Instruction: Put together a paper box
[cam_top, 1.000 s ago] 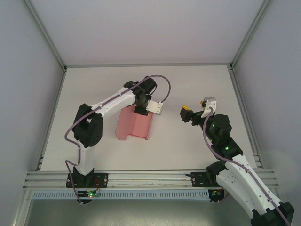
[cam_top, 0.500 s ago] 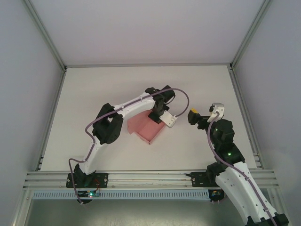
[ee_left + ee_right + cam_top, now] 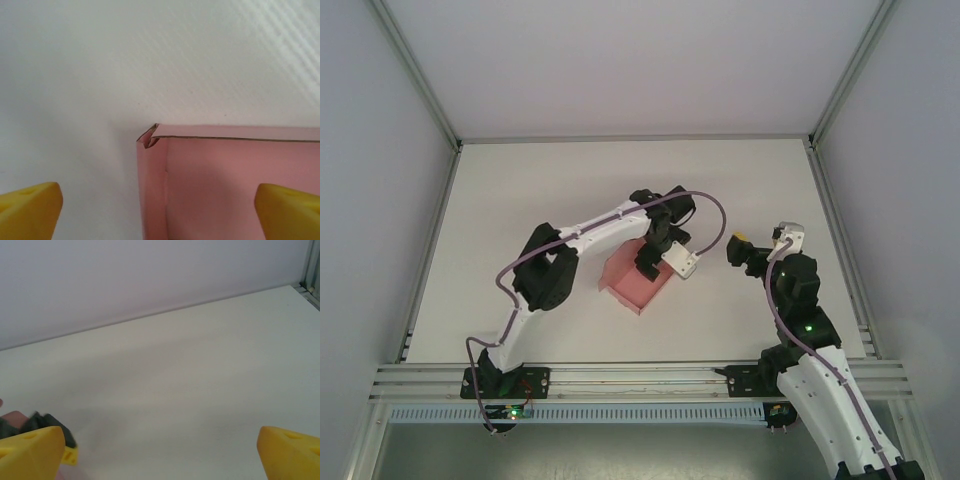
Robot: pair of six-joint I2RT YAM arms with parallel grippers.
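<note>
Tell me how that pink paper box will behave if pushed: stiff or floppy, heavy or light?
Probably floppy: the paper box wall shows a thin card edge and its corner looks crumpled, so a push would likely buckle it. Likely light; on the smooth table it may slide rather than tip.

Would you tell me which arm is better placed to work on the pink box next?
Left, probably: the left tool hangs open directly over the paper box, while the right tool sits off to its side.
</note>
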